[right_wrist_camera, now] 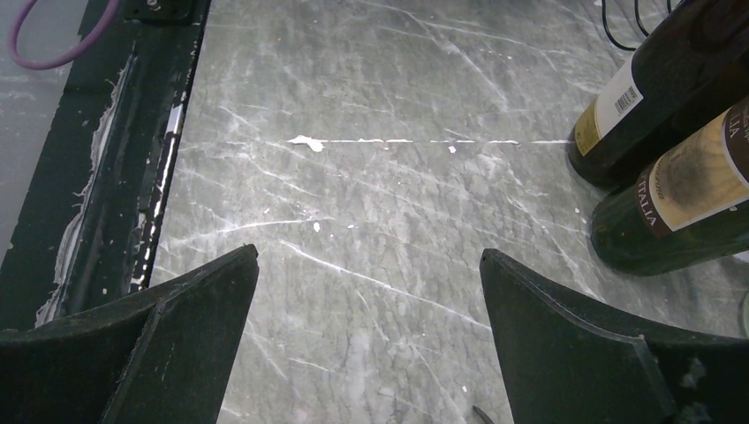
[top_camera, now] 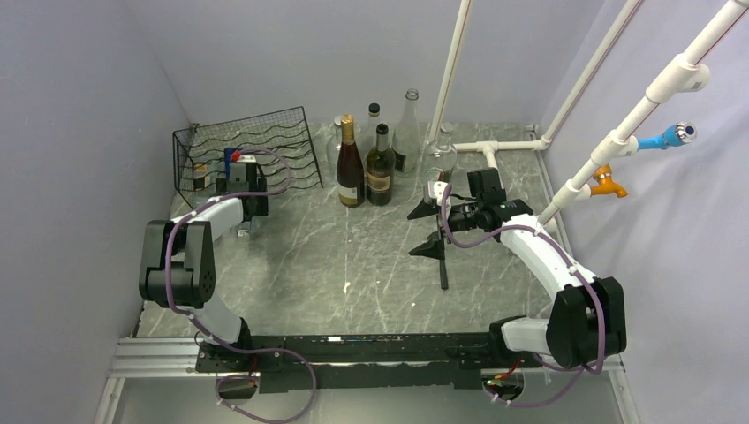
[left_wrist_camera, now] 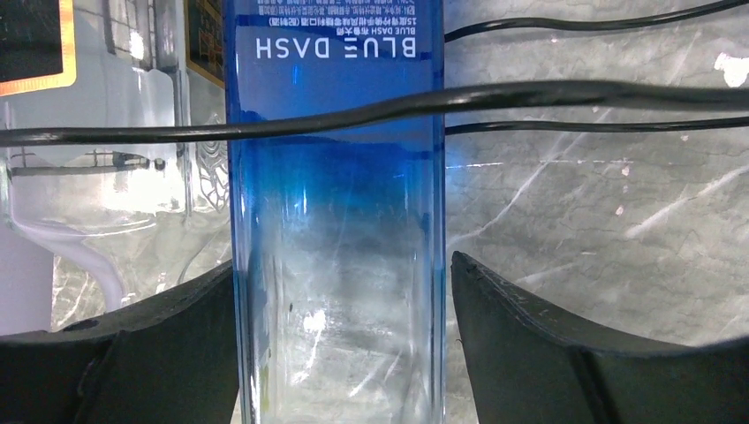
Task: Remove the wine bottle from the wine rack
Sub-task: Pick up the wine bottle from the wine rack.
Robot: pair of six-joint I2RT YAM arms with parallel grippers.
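Observation:
The black wire wine rack [top_camera: 265,146] stands at the back left. A blue-tinted glass wine bottle [left_wrist_camera: 336,221] labelled BLUE DASH lies in it; it also shows in the top view [top_camera: 229,159]. My left gripper [top_camera: 240,177] reaches into the rack and is open around this bottle [left_wrist_camera: 344,291]. Its left finger [left_wrist_camera: 177,344] touches the glass. Its right finger [left_wrist_camera: 530,336] stands a small gap off. Rack wires [left_wrist_camera: 574,93] cross over the bottle. My right gripper [top_camera: 427,228] is open and empty over bare table [right_wrist_camera: 369,265].
A clear bottle [left_wrist_camera: 106,194] lies in the rack beside the blue one. Several upright bottles stand at the back middle, among them two dark ones [top_camera: 351,168] [top_camera: 381,170], which the right wrist view shows too [right_wrist_camera: 654,88] [right_wrist_camera: 698,203]. White pipes [top_camera: 495,146] stand at the back right.

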